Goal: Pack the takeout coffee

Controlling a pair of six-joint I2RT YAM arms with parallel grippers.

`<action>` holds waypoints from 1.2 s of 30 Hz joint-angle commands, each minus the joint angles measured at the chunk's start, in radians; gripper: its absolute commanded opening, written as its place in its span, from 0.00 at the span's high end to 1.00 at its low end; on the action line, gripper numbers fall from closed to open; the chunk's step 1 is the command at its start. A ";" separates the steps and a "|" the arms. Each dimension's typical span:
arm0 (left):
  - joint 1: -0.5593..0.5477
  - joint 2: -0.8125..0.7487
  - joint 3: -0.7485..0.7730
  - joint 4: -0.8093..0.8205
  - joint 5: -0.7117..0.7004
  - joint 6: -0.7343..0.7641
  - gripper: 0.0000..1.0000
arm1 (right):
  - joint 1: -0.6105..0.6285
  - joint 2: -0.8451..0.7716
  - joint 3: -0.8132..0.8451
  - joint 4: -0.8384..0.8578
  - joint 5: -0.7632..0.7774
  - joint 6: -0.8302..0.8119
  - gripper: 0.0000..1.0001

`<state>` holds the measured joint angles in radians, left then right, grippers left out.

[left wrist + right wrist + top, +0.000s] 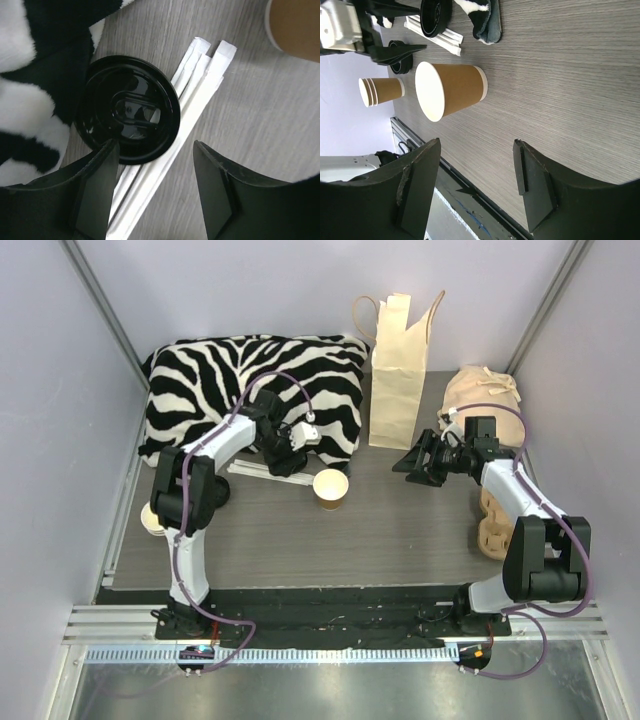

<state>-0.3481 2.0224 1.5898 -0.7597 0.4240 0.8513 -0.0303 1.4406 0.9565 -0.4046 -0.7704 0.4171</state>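
Note:
The takeout coffee [331, 487] is a brown paper cup with no lid, standing upright mid-table; it also shows in the right wrist view [452, 90] and at a corner of the left wrist view [295, 25]. My left gripper [290, 455] hovers open [156, 190] over a flat black lid [127, 116] and white wrapped straws [192, 95], just left of the cup. My right gripper [410, 462] is open [477, 185] and empty, pointing at the cup from the right, well short of it.
A tall paper bag [398, 370] stands open at the back centre. A zebra-striped cloth [250, 390] fills the back left. A beige cloth sack [480, 390] and a cardboard cup carrier [493, 525] lie at the right. Stacked cups [380, 91] stand at the left edge.

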 commanded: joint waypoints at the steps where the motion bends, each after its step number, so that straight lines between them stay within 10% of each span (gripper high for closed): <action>1: -0.012 0.038 0.044 -0.006 -0.007 0.132 0.36 | 0.001 0.004 0.041 0.016 -0.020 -0.009 0.32; 16: -0.017 -0.037 0.070 -0.071 -0.015 0.137 0.97 | 0.001 -0.023 0.088 -0.008 -0.052 -0.040 0.32; 29: -0.017 -0.323 0.222 -0.484 0.329 -0.104 1.00 | 0.064 -0.092 0.304 -0.120 -0.055 -0.276 0.32; 36: -0.084 -0.385 0.230 -0.682 0.886 -0.391 1.00 | 0.240 -0.276 0.363 -0.131 0.005 -0.676 0.28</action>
<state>-0.3737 1.6917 1.8553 -1.2606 0.9611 0.6506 0.1226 1.3064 1.2800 -0.5388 -0.7803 0.0265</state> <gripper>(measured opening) 0.072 0.688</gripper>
